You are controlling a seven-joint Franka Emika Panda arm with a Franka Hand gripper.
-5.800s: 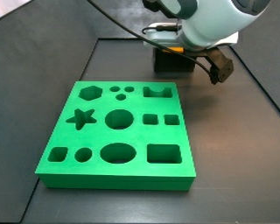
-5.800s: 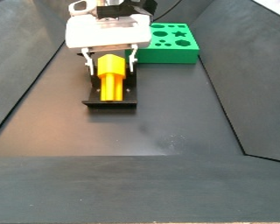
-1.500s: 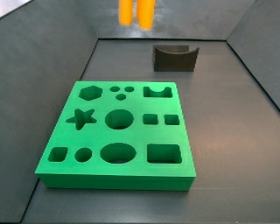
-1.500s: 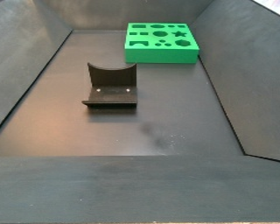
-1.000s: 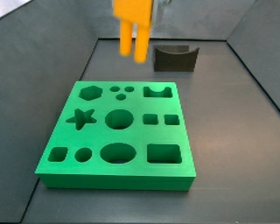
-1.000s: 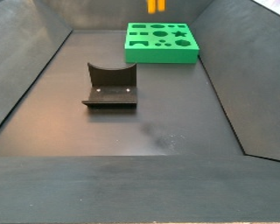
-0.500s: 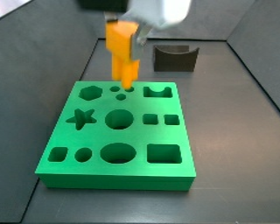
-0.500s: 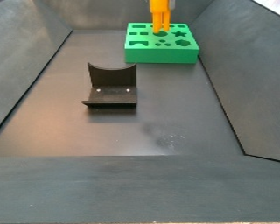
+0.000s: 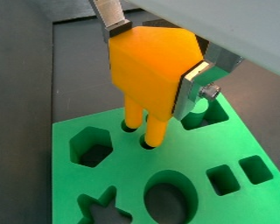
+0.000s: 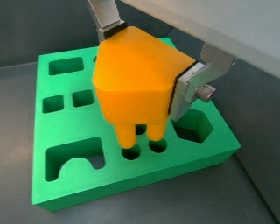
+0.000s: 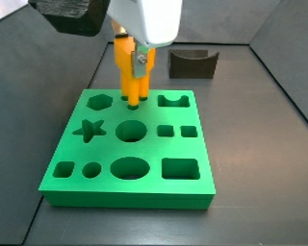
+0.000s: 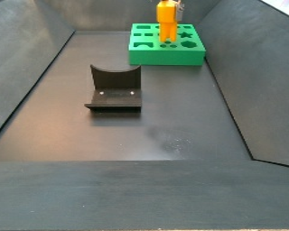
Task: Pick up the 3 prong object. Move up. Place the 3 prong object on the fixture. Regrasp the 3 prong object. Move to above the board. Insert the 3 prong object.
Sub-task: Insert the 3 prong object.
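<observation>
Gripper (image 9: 156,58): we clamp the 3 prong object (image 9: 154,74) upright, over the board (image 9: 259,210).
Prongs: entering small round holes, aligned for insertion.

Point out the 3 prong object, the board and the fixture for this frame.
3 prong object (image 9: 154,66): wrist view, on its orange body between the gripper (image 9: 160,61) fingers.
board (image 11: 183,197): side view, on its front wall.
fixture (image 12: 115,92): side view, on its base plate below the notch.
</observation>
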